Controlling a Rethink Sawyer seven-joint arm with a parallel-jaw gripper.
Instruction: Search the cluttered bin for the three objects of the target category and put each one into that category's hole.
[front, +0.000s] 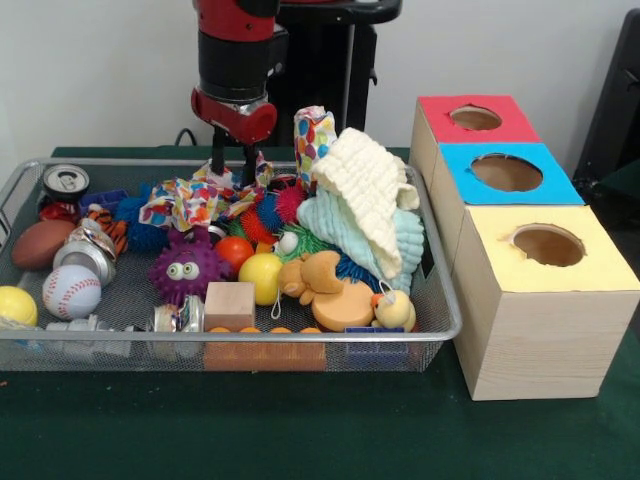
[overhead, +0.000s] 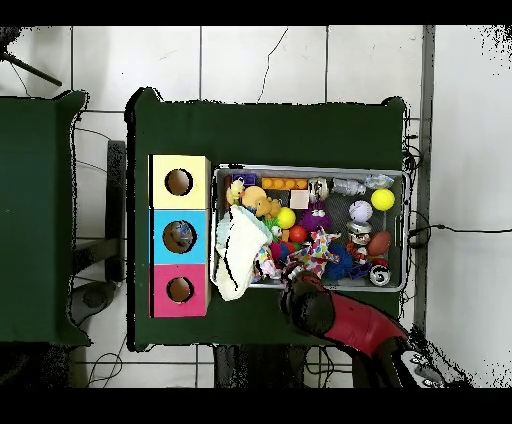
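Cluttered wire bin (front: 445, 300) sits on the green bench (front: 300, 430), packed with balls, crushed cans, spiky toys, a wooden block (front: 230, 305), a rubber duck (front: 395, 310) and a cream cloth (front: 370, 195) heaped at its right end. Just right of it stand three wooden boxes with holes, topped red (front: 478, 118), blue (front: 508, 172) and yellow (front: 548, 245) from far to near. The gripper (front: 232, 165) hangs at the bin's far side, its jaws wide apart over a spotted multicoloured cloth (front: 190, 200), holding nothing.

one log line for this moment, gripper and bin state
gripper: open, down over polka-dot cloth | bin: cluttered | boxes: red, blue, yellow holes
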